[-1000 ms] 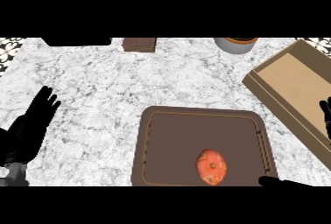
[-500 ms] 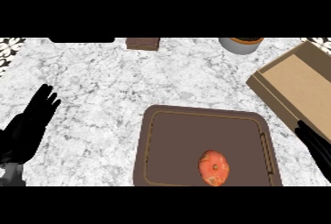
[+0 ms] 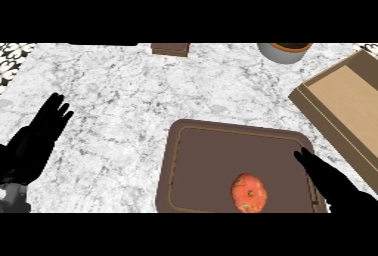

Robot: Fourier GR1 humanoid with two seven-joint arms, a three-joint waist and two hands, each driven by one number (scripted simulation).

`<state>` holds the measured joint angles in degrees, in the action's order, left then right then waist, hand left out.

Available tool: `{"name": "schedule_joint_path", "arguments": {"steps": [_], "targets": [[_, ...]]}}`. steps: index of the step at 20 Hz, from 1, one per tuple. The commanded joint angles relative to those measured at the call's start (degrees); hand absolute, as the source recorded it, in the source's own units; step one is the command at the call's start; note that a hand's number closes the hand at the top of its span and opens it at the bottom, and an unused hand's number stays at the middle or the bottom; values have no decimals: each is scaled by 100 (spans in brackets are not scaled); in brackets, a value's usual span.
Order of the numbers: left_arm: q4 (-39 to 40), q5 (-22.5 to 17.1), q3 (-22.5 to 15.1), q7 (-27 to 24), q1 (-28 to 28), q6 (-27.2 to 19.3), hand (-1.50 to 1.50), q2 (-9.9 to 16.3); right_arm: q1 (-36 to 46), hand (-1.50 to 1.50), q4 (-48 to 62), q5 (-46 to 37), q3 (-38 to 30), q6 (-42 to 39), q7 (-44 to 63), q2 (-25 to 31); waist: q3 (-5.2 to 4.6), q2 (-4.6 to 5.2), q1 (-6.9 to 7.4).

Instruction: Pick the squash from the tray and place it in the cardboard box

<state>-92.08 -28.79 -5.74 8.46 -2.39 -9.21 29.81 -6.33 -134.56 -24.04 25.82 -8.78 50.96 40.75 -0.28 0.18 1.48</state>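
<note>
The squash [image 3: 249,193] lies in the near part of the brown tray [image 3: 221,145], close to its front rim and a little right of its middle. The right robot hand [image 3: 334,182] shows over the tray's right edge, just right of the squash and apart from it, its fingers straight and held together, pointing up and left; it holds nothing. The left robot hand [image 3: 33,142] rests at the left side above the marble counter [image 3: 140,90], well apart from the tray, fingers straight and slightly spread, empty. Right of the tray and beyond the right hand, the open cardboard box [image 3: 347,107] sits aslant on the counter. At the far edge stand a grey pot [image 3: 284,51] and a small brown block [image 3: 170,48].
</note>
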Motion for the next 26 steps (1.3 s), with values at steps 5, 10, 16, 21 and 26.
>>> {"name": "schedule_joint_path", "arguments": {"steps": [5,10,16,21,26], "targets": [[-38,237,-14,-90,249,44,0,-252,1440,-150,8,35,917,-930,2346,-1148,14,-19,-61],[-68,67,375,-360,632,438,0,-145,1100,-150,228,5,906,-921,2053,-1048,19,-30,-100],[144,418,191,54,63,82,0,-547,1332,-150,730,-178,987,-983,1835,-1511,24,-16,-137],[-443,110,632,431,297,547,0,-200,1159,-150,507,-585,1169,-1004,1809,-1738,26,-31,-131],[-162,400,678,185,281,534,0,-524,1492,-150,1124,-797,1040,-1205,1416,-2064,25,-20,-130]]}}
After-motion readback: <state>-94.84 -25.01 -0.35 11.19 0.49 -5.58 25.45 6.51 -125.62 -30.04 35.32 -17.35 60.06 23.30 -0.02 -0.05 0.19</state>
